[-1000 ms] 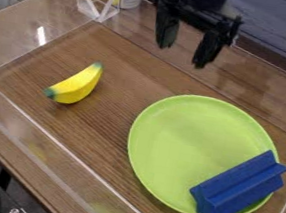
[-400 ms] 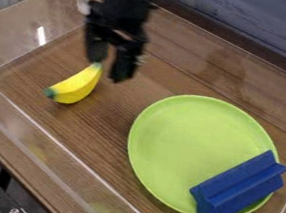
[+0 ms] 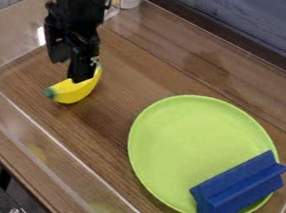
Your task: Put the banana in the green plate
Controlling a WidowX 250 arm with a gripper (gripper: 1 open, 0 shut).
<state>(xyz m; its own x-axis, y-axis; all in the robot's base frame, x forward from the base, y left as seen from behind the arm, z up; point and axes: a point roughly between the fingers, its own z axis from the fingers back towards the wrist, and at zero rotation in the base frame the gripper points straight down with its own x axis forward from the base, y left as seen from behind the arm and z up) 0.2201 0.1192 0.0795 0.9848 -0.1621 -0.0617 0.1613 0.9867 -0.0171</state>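
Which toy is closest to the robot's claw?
The small curved yellow banana, right under the open gripper. The blue rectangular block lies far away on the round green plate.

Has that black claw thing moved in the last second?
Yes. The gripper has swung left, from beyond the green plate to just above the banana, jaws open.

A lab-style test bench: a wooden tabletop [image 3: 179, 68] walled by clear plastic panels [image 3: 17, 24].
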